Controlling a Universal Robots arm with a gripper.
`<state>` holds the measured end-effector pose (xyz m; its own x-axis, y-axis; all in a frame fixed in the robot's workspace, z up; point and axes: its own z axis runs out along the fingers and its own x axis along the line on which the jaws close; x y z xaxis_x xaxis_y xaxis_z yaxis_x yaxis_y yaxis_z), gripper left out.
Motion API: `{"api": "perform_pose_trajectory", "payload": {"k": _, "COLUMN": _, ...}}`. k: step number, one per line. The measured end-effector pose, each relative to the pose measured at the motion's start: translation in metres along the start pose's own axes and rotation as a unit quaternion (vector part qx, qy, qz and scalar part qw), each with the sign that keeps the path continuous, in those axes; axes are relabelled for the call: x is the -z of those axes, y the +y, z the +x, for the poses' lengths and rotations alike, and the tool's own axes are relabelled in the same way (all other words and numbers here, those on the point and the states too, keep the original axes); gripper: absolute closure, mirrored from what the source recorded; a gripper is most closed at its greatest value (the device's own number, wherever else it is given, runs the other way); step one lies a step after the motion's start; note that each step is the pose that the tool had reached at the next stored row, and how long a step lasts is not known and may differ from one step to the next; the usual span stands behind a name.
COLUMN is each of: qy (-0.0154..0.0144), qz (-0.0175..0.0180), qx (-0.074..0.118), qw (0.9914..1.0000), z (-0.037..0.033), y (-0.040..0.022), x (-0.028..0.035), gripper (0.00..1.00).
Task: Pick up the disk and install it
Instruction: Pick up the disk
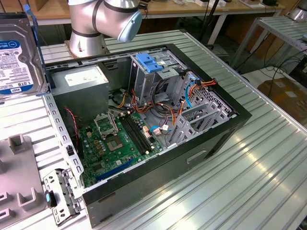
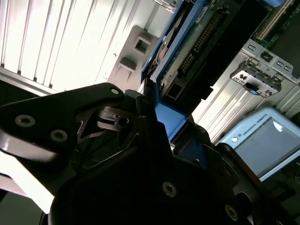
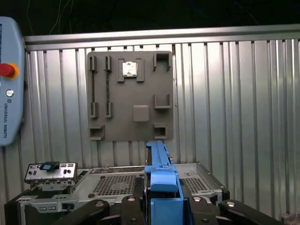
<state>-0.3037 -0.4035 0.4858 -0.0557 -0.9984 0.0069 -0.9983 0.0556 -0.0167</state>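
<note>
The gripper is closed on the disk, its black jaws pressed against both sides of the blue rail that frames the drive, with no gap showing between jaw and plastic. In the first wrist view the disk is seen edge-on, reaching away from the jaws, with the computer case under it. In the second wrist view the gripper clamps 1 end of the rail, and the disk runs on beyond it with its circuit-board side showing

In the exterior view the disk is lifted at the exterior view's left edge, outside the case and close to the camera, white label facing out. The computer case lies on its side on the ribbed metal table with its open side up, showing the motherboard and the drive cage topped by a blue latch. The arm stands behind the case. A grey plate with raised holders lies on the table beside the case, and a small metal bracket lies just beside the case's near corner. A control tablet is on the table too
</note>
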Motion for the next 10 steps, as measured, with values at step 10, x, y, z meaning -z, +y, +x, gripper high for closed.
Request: {"api": "perform_pose_trajectory", "payload": {"k": 10, "qy": 0.0, "qz": 0.0, "qx": 0.0, "qw": 1.0, "z": 0.0009, "y": -0.034, "x": -0.0006, "gripper": 0.63}}
